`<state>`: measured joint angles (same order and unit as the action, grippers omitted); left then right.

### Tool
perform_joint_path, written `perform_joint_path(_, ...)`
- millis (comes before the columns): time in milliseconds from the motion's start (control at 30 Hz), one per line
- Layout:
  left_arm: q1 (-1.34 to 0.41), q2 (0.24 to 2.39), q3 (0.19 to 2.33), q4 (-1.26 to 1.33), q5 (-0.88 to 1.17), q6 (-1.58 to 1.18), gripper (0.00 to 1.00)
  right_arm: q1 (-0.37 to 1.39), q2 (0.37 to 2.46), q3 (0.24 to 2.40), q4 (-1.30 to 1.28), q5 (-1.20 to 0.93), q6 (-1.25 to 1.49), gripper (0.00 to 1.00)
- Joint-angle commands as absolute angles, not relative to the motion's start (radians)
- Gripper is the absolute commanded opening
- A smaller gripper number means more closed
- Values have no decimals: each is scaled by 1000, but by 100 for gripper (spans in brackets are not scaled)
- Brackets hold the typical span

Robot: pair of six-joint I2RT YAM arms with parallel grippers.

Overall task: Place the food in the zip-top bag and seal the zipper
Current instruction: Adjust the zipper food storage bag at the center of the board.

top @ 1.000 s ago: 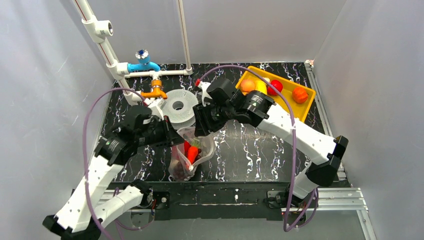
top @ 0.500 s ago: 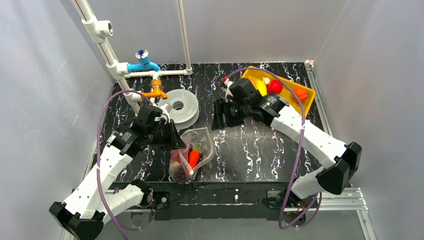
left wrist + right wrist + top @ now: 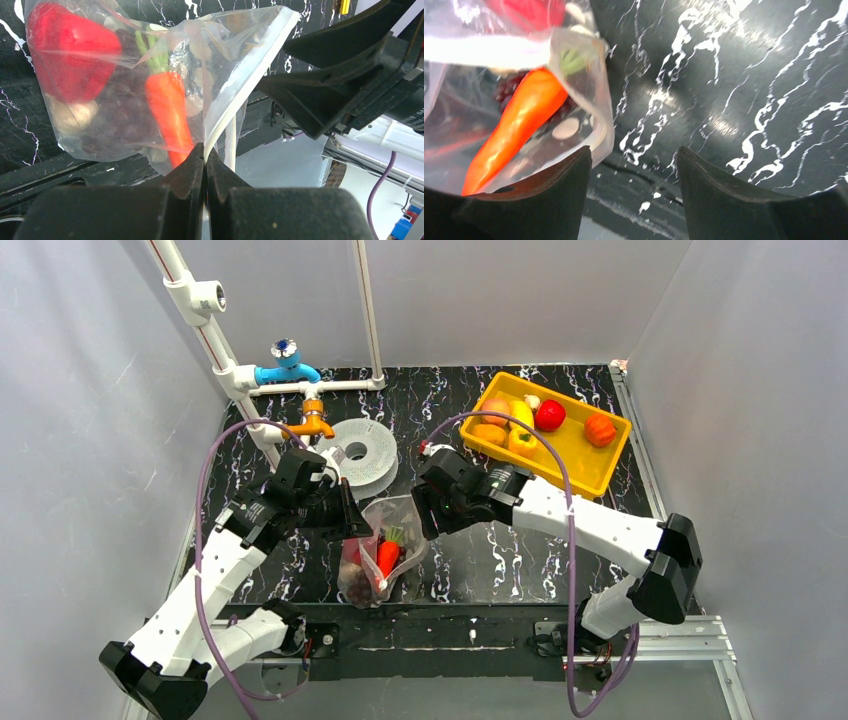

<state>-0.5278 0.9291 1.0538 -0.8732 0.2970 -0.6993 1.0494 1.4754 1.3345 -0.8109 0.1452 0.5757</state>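
Note:
The clear dotted zip-top bag [image 3: 385,548] lies near the table's front edge, holding a carrot [image 3: 386,556], a red pepper [image 3: 70,50] and dark grapes [image 3: 122,117]. My left gripper [image 3: 352,525] is shut on the bag's pale zipper strip [image 3: 235,107] at its left mouth edge. My right gripper [image 3: 424,520] is open and empty, just right of the bag's mouth; in the right wrist view its fingers [image 3: 549,197] straddle the bag's corner [image 3: 599,135] and bare table. More toy food [image 3: 522,425] sits in the yellow tray.
The yellow tray [image 3: 590,465] stands at the back right with peppers, an apple and a peach. A grey ring-shaped spool [image 3: 357,452] lies behind the bag. White pipes with a blue and an orange fitting [image 3: 287,370] stand at the back left.
My right arm swung back from the yellow tray toward the bag, open and empty. My left gripper stays shut on the zipper, nearly still over the last half second.

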Motion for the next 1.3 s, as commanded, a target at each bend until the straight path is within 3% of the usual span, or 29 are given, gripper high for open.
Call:
perform_joint_path(0,-532,922,1084,-884,311,-694,0,1098,1517,1418,-743,390,536,66)
perform_joint_path(400,-532,905,1075,-897,302,-694,0,1101,1599,1546,-690,332,470,29)
perform_joint_path(733,-532,918,1078,-891,307,-685,0,1102,1622,1566,-695,304,462,18)
perform_joint_path(1033,-533,906,1073,-894,304,-686,0,1104,1644,1560,-697,291,470,19)
perform_joint_path(1167,-532,907,1074,-898,302,-685,0,1104,1645,1614,-751,286,481,1)
perform_joint_path(1267,-532,906,1078,-900,300,-681,0,1094,1636,1705,-811,208,506,1)
